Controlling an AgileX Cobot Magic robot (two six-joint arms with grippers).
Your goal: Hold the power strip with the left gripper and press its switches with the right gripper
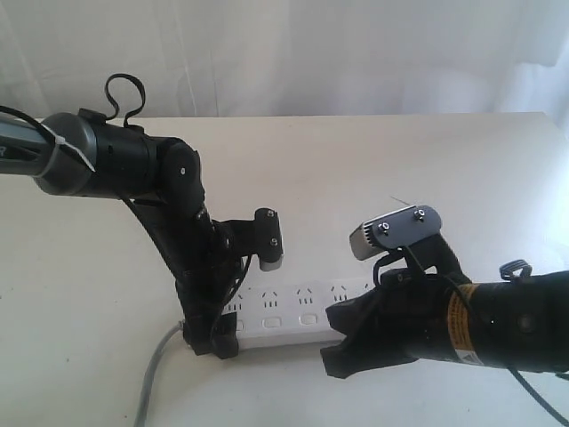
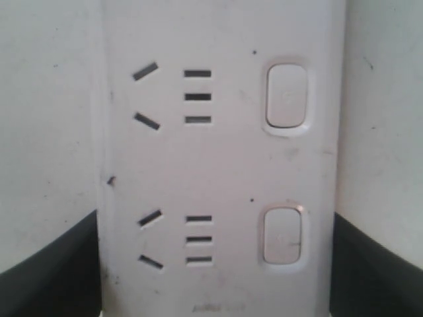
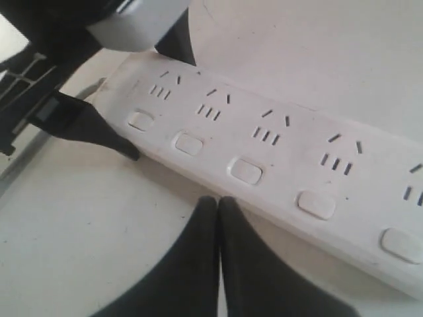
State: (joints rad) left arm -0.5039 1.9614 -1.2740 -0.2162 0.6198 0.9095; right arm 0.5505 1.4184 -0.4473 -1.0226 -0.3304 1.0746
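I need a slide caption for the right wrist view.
Shut right gripper points at the power strip, left gripper gripping its end.

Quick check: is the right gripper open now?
No, in the right wrist view the right gripper has its two black fingers pressed together with no gap, tips at the near edge of the power strip.

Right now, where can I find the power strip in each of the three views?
Exterior view: the power strip lies low in the middle, between the two arms.
Left wrist view: it fills the middle, with two sockets and two buttons.
Right wrist view: it runs diagonally across the middle.
Shared landmark: the left gripper's fingers flanking its cord end.
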